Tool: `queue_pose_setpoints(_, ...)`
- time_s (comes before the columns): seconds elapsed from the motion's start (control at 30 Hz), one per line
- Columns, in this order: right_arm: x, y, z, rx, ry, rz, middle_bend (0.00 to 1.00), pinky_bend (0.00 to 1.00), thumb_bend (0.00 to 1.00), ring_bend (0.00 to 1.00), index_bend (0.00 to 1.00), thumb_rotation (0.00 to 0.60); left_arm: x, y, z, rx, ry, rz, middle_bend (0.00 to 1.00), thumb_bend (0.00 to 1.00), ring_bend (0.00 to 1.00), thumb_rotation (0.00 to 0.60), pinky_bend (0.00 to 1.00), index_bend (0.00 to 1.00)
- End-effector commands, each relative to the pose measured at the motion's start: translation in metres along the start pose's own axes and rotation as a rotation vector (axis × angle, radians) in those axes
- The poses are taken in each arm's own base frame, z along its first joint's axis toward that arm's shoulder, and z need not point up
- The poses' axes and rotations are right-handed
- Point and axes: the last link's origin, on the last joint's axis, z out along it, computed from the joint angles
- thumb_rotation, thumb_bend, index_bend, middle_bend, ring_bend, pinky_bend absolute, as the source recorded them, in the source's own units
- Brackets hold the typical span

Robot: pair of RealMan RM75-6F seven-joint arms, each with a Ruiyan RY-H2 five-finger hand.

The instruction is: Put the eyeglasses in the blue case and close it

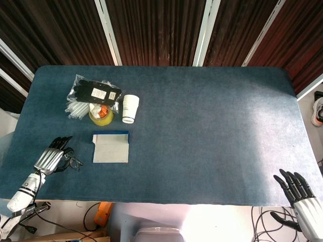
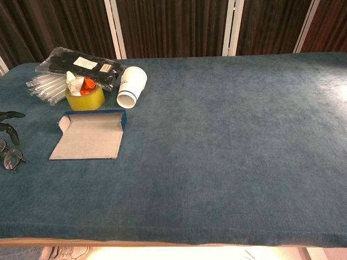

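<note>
Your left hand (image 1: 52, 155) sits at the lower left of the head view, fingers spread over the eyeglasses (image 2: 11, 156) and holding nothing that I can see. The glasses lie on the tabletop (image 1: 212, 131) just left of the open blue case (image 1: 111, 146). Your right hand (image 1: 298, 194) is held open at the lower right corner. Expect the glasses to be light, thin and easily bent; pinch the frame at the bridge or a temple, not the lenses.
</note>
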Motion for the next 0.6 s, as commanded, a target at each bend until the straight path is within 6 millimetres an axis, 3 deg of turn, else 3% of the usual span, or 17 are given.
queue_pose_setpoints(0.03, 0.001, 0.0, -0.001, 0.0, 0.006, 0.009, 0.0, 0.0, 0.12, 0.0, 0.0, 0.6, -0.001, 0.002, 0.001, -0.003, -0.001, -0.002, 0.0, 0.42, 0.0, 0.6, 0.02, 0.42)
queue_pose_setpoints(0.47, 0.006, 0.004, -0.006, -0.013, 0.023, 0.015, 0.0, 0.0, 0.12, 0.0, 0.0, 0.6, -0.003, -0.001, 0.01, 0.023, -0.028, 0.018, 0.0, 0.42, 0.0, 0.6, 0.02, 0.45)
queue_pose_setpoints(0.6, 0.006, 0.004, -0.007, -0.014, 0.022, 0.013, 0.0, 0.0, 0.12, 0.0, 0.0, 0.6, -0.003, -0.004, 0.011, 0.041, -0.031, 0.014, 0.0, 0.42, 0.0, 0.6, 0.02, 0.5)
